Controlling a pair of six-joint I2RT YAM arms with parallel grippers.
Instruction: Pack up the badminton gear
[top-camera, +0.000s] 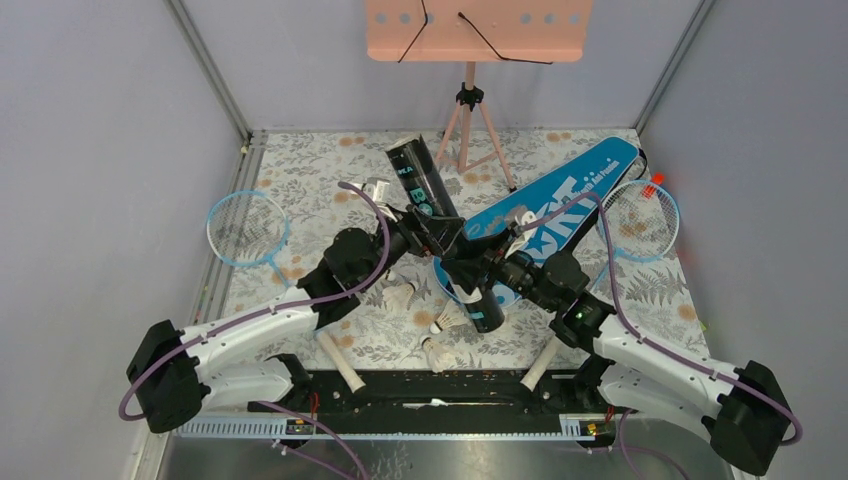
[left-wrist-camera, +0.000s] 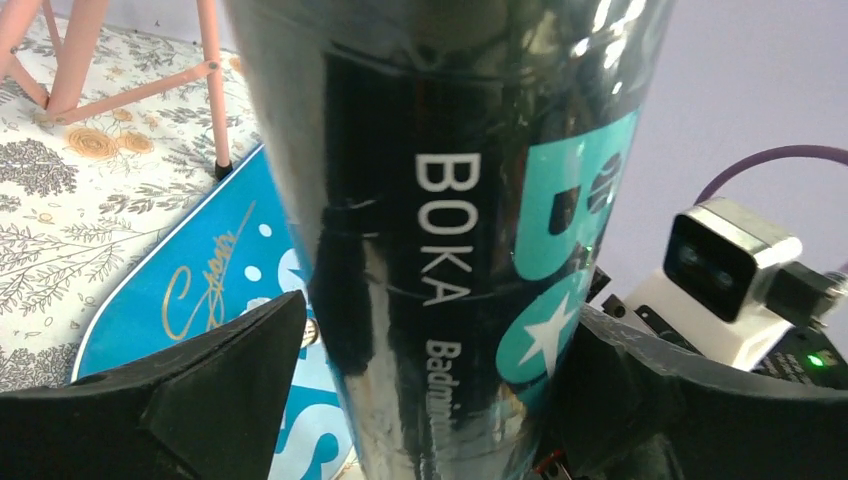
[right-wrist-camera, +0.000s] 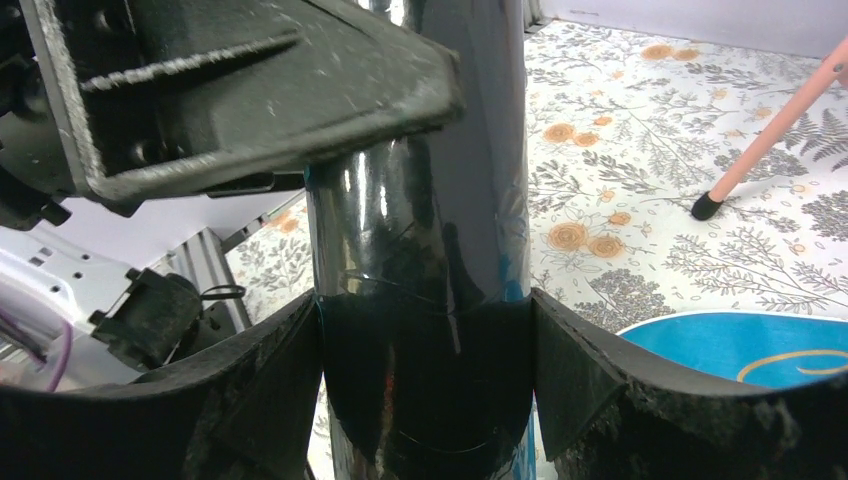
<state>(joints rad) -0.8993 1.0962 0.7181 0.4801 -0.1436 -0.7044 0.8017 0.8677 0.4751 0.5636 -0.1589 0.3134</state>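
The right tool (right-wrist-camera: 425, 340) pinches the black tube (top-camera: 425, 185), the left tool (left-wrist-camera: 440, 330) straddles it, grip unclear; fetching shuttlecocks (top-camera: 400, 296) probably needs one freed.

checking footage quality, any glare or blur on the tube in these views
Left wrist: the black tube fills the middle of the frame, with glare streaks near its top and the lowest lettering soft. Right wrist: its gloss mirrors the surroundings, with a pale sheen up its right side. Top external: evenly lit, sharp, shadows faint.
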